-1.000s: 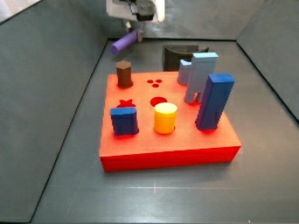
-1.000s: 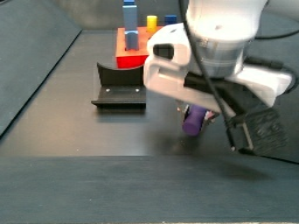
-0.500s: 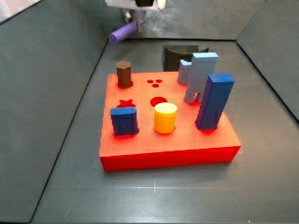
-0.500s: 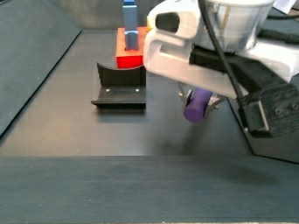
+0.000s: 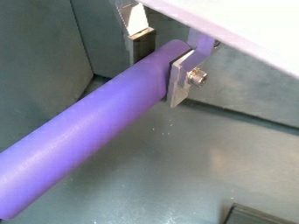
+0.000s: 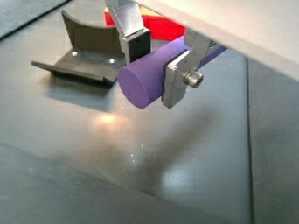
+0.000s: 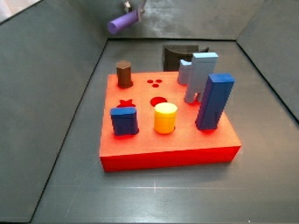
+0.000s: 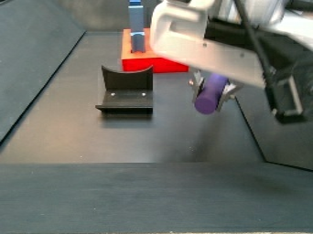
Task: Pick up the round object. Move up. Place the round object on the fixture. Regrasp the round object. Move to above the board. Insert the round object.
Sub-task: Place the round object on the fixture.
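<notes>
The purple round object point(image 5: 93, 127) lies level between my gripper's silver fingers in both wrist views point(image 6: 146, 74). My gripper point(image 6: 155, 63) is shut on it and holds it in the air well above the grey floor. In a side view the peg point(image 7: 121, 23) hangs high behind the red board point(image 7: 170, 131); in a side view it point(image 8: 211, 93) is to the right of the dark fixture point(image 8: 124, 91). The fixture also shows beyond the peg in a wrist view point(image 6: 84, 48). The board's holes point(image 7: 153, 84) are open near the brown cylinder.
On the board stand a brown cylinder point(image 7: 124, 73), a yellow cylinder point(image 7: 165, 117), tall blue blocks point(image 7: 215, 101), a pale blue-grey block point(image 7: 198, 74) and a small blue block point(image 7: 124, 121). Grey walls enclose the floor.
My gripper has risen with the purple peg held in it; in the side views the peg sits higher than before. Nothing on the board moved.
</notes>
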Controlling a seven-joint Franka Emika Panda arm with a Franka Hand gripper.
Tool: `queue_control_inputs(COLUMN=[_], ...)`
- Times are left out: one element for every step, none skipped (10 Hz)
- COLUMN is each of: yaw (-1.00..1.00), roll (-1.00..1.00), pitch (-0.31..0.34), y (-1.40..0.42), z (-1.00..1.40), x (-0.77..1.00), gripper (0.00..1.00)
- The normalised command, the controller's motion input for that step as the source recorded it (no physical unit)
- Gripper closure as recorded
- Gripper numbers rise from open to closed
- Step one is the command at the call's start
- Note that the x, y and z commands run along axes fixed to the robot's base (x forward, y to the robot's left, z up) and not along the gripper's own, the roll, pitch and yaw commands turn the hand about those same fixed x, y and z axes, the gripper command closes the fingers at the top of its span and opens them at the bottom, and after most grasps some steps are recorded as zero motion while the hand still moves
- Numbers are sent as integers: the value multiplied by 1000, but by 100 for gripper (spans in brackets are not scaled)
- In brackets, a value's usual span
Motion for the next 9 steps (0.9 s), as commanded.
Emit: queue_control_inputs(yaw=[13,14,11,11,10,11,13,13,1000], roll=[80,74,67,64,65,65,61,62,-5], pitch=[109,102,97,94,99,103,110,119,16], y=[-10,-10,-7,-5,-4,-5,-2,4,-1000], z=[1000,1000,989,823,696,568,436,262,147], x=[-27,-28,-31,-25,-22,-16,-11,-3,815], gripper=[100,100,100,100,100,100,100,100,100])
